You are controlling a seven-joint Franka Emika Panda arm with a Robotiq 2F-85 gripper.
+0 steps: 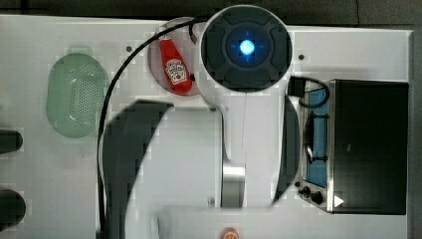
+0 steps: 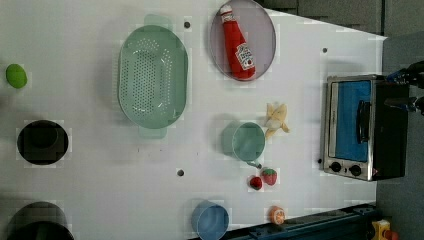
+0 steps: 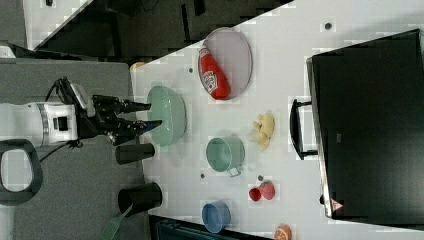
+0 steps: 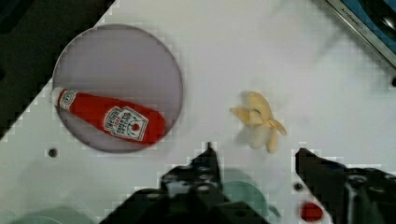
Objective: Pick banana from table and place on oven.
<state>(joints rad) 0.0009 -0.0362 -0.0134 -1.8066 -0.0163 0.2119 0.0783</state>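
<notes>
The banana (image 2: 276, 120) is a small, pale yellow, peeled piece lying on the white table (image 2: 310, 65). In the left view it sits between the green mug and the oven (image 2: 360, 127). It also shows in the right view as the banana (image 3: 263, 131) and in the wrist view as the banana (image 4: 258, 120). The oven (image 3: 370, 120) is a black box with a bluish glass door and a bar handle, and its door is closed. My gripper (image 3: 154, 114) hangs well above the table with its fingers apart. In the wrist view the gripper (image 4: 256, 156) is open with nothing between its fingers, and the banana lies just beyond the fingertips.
A ketchup bottle (image 2: 239, 45) lies on a grey plate (image 2: 265, 35). A green colander (image 2: 152, 75), a green mug (image 2: 248, 142), two strawberries (image 2: 264, 179), a blue bowl (image 2: 210, 220), an orange fruit (image 2: 276, 215), a lime (image 2: 16, 76) and black cups (image 2: 42, 142) stand around the table.
</notes>
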